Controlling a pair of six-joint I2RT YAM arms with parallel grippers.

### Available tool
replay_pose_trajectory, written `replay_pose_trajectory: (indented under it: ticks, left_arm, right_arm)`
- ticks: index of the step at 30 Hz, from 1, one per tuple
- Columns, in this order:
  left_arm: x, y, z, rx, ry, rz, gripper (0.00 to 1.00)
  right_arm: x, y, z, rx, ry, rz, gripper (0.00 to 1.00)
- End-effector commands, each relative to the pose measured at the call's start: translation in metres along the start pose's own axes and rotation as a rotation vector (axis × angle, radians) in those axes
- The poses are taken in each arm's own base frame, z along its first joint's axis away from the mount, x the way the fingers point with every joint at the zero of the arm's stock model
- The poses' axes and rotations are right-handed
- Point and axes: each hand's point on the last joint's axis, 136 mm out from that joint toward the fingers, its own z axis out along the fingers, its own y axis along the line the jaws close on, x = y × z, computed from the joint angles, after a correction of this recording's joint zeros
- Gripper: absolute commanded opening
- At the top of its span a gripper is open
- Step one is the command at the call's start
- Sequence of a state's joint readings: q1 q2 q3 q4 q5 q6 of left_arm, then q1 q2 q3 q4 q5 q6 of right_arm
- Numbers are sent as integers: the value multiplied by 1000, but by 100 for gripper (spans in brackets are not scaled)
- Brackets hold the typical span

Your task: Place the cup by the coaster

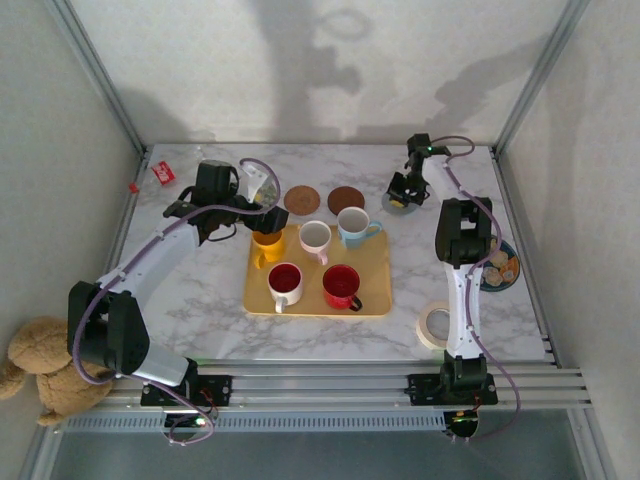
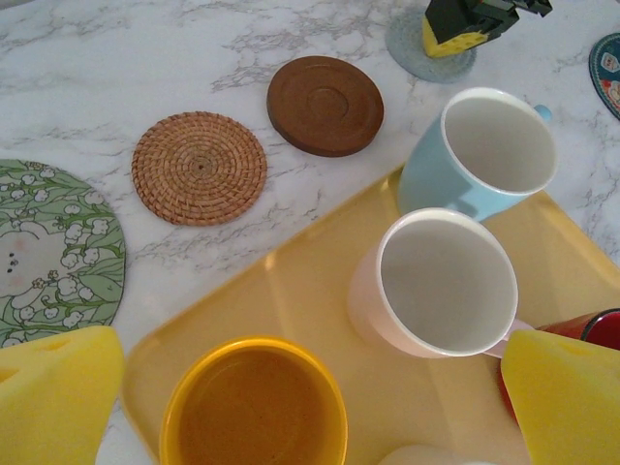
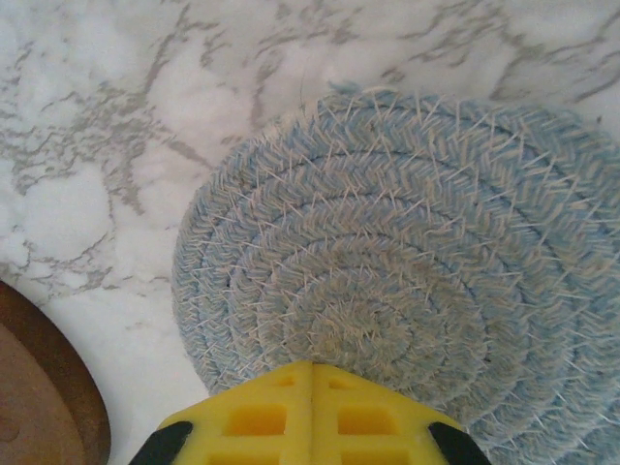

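Left wrist view: left fingers (image 2: 58, 397) spread wide, nothing held, over yellow cup (image 2: 254, 402) at far-left corner of tray (image 2: 291, 281).
- Cup upright, mouth up, long axis vertical. Handle seems to point toward near table edge in top view; not certain.
- Right fingers (image 3: 262, 417) pressed together, tip over woven blue coaster (image 3: 407, 271).

Risks, as I judge:
- Pale cup (image 2: 441, 281) well below the right-hand finger; lowering or closing could knock it.
- Off-centre squeeze could tilt cup.
- Low carry could catch tray lip.
- Right fingers could crowd landing spot.

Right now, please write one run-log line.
left end effector open over yellow cup | right end effector shut over blue woven coaster
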State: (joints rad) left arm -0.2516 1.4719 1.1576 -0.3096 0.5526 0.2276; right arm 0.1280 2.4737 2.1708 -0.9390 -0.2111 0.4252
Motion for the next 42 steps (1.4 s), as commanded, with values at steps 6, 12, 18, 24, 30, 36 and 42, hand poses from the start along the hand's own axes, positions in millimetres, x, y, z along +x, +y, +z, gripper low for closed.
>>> replay_pose_trajectory:
  ticks: [6,12,18,24,30,36,42]
  left_arm:
    - [-23,9,-4,-34,-58,-28,100]
    - [-28,13,-5,-59,-78,-58,100]
    - [-27,14,-8,-71,-83,-69,100]
    - [-26,15,-7,-76,-80,-58,100]
    - [-27,16,-3,-73,-77,-48,100]
    - [-42,17,-3,-70,-100,-25,100]
    - [-57,16,-2,-53,-134,-13,100]
  right_arm:
    - [33,7,17,-7,107,-36,0]
    - [36,18,21,-37,118,-61,0]
    - [36,23,23,-54,123,-62,0]
    - [37,22,20,-44,121,-67,0]
    - [27,29,5,-51,82,-71,7]
    - [17,38,-25,-55,23,-104,15]
    - [9,47,-62,-58,-48,-145,23]
